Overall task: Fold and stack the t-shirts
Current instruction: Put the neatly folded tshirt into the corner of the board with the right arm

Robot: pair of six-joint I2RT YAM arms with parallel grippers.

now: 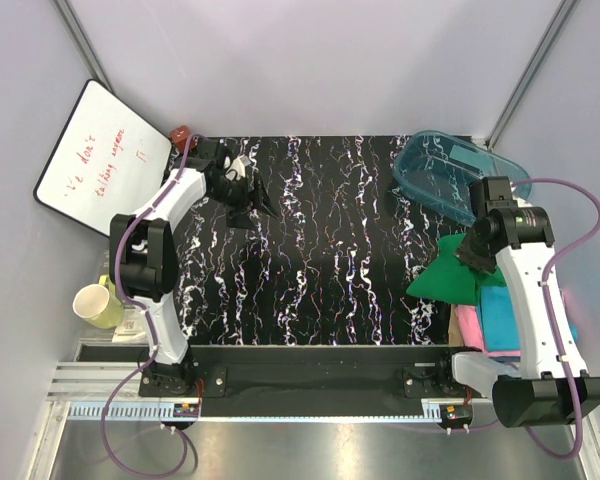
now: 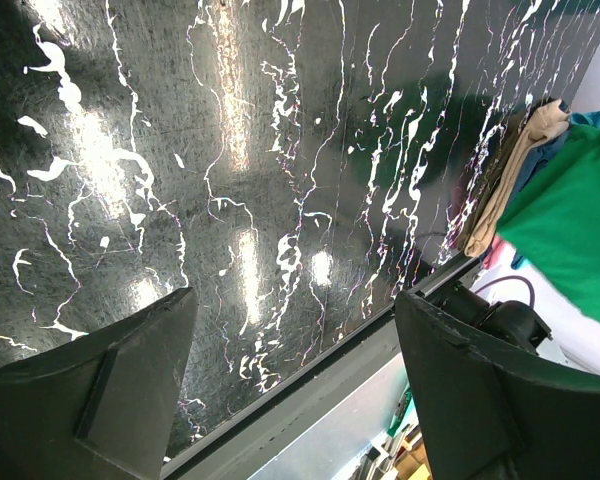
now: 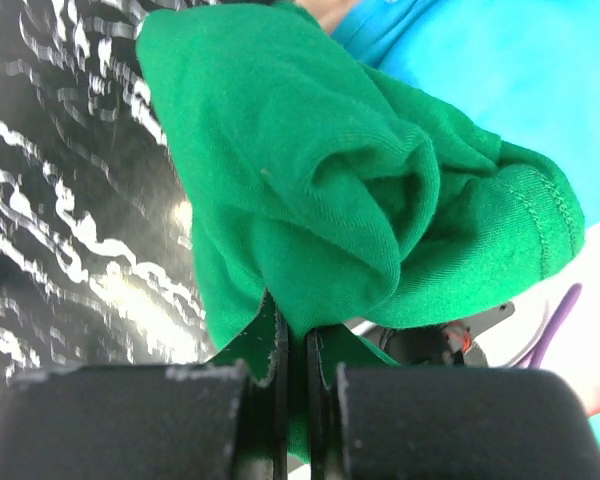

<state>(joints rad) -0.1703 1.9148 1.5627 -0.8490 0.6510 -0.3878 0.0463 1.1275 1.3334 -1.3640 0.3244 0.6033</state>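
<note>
1. Right gripper: fingers are pressed together, pinching a fold of the green t-shirt. The pinch point itself is buried in cloth.
2. The green t-shirt is bunched up rather than flat. It's a fine knit with a stitched hem showing on the right. From the top view it hangs at the right edge of the table, overlapping the teal-blue t-shirt. It's lifted.
3. My right arm covers part of that pile. The teal-blue t-shirt looks flat and smooth. Only a strip of the pink t-shirt shows. I see the tan t-shirt only as a folded edge.
4. Left gripper: fingers are spread wide with nothing between them, over the table's left-centre part.
5. The table surface is glossy black with white marbling and glare streaks.
6. The tub is clear teal plastic with rounded corners, at the far right. It looks empty.
</note>
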